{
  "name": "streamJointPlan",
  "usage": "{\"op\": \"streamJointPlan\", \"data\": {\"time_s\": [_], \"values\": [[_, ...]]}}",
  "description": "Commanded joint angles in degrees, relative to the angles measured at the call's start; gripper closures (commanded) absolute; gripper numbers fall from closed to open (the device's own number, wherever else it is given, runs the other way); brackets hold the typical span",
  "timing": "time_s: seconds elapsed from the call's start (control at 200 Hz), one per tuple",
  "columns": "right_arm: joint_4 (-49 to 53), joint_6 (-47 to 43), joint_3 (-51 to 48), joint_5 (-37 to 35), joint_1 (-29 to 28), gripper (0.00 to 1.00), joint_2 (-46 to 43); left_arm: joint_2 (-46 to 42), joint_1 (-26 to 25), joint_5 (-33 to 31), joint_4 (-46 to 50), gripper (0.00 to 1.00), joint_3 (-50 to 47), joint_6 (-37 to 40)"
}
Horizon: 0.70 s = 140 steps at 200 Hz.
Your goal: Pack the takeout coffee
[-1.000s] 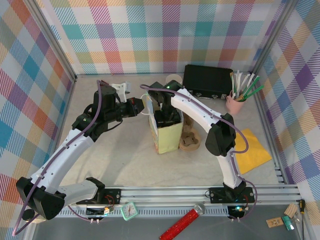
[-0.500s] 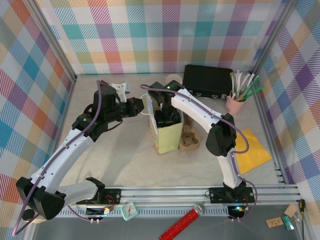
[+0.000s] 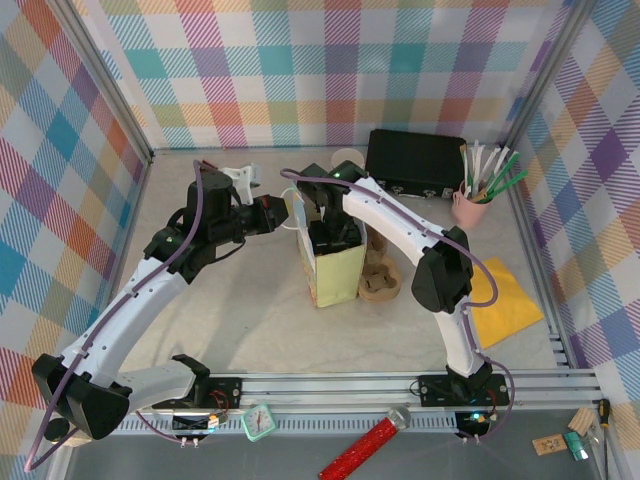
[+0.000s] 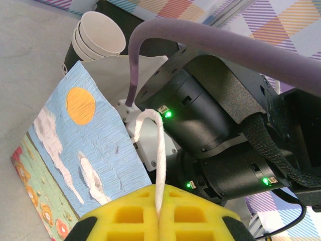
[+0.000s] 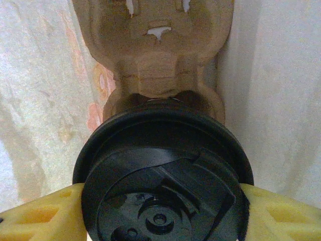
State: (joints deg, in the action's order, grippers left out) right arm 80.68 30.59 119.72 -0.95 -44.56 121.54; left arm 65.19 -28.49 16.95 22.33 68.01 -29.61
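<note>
Packing is nearly complete: right claw, half open, clamps the takeout coffee inside the paper bag, above a pulp carrier; left claw (fully closed) pinches the bag's handle. Release remains.

The table is pale and speckled, like stone. Bright checked walls stand on three sides of it: the back wall behind, the left wall and the right wall beside it. Grey metal posts rise at its far corners. A metal rail runs along its near edge. The light is soft and even.
</note>
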Motion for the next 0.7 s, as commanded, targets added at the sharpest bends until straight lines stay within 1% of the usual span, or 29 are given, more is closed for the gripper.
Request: {"op": "streamJointPlan", "data": {"time_s": [0.0, 0.695], "values": [[0.1, -1.0, -2.6, 0.5, 0.3, 0.36, 2.2, 0.3, -0.8, 0.8, 0.2, 1.0, 1.0, -0.3], [-1.0, -1.0, -3.7, 0.8, 0.4, 0.36, 2.5, 1.1, -0.8, 0.9, 0.2, 1.0, 1.3, 0.0]]}}
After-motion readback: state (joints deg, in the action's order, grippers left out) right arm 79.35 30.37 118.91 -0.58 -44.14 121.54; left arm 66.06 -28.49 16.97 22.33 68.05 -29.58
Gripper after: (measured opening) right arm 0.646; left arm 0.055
